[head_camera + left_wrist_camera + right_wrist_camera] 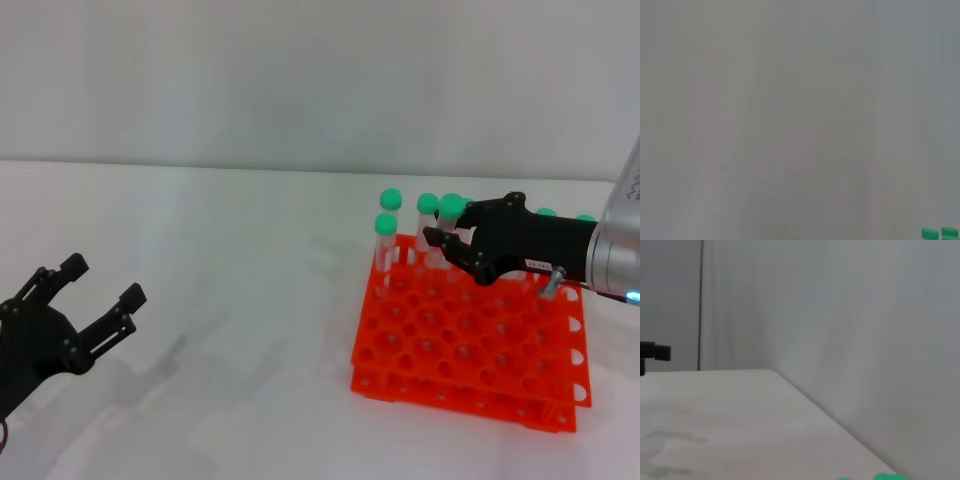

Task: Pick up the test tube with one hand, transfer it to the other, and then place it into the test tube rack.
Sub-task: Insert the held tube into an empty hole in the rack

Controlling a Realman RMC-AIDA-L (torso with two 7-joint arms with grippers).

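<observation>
The orange-red test tube rack point(470, 350) stands on the white table at the right. Several green-capped test tubes stand upright in its far rows. My right gripper point(448, 228), with a small white label on its body, reaches in over the far part of the rack. Its fingers are closed on one test tube point(452, 209), just below its cap. My left gripper point(102, 281) is open and empty, low at the left, far from the rack. Green caps point(939, 233) peek into the left wrist view, and two green caps point(885, 477) into the right wrist view.
Two more tubes point(387, 235) stand at the rack's far left corner, close to my right fingers. The near rows of holes hold nothing. White table point(240, 330) lies between the two arms, and a grey wall stands behind. My left gripper's finger point(655, 351) shows far off in the right wrist view.
</observation>
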